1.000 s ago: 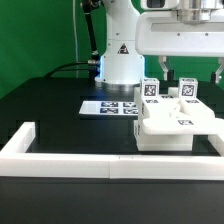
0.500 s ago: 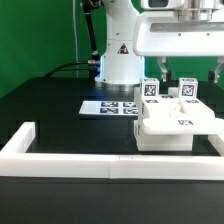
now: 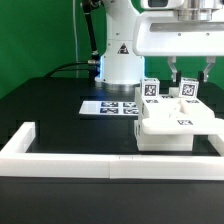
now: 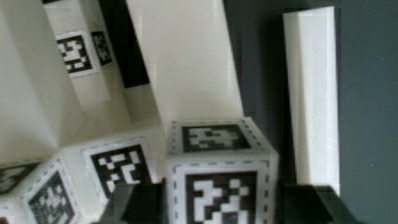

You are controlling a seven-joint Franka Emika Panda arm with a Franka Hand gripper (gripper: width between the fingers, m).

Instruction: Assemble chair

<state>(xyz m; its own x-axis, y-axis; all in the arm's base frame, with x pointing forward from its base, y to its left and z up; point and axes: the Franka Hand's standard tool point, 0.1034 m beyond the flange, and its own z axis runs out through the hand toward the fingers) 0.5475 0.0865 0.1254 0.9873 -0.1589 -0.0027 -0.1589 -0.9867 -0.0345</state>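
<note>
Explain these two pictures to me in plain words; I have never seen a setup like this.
The exterior view looks at a black table from off the machine. The white machine at the back is a robot arm. Its gripper, a two-fingered claw, hangs above the chair, a cluster of white blocky parts with black-and-white square tags. The fingers stand on either side of one upright tagged part; they grip it. A flat marker board lies on the table, and a long white border wall runs along the front. The other picture comes from a camera on the arm's wrist, looking closely at the tagged parts.
</note>
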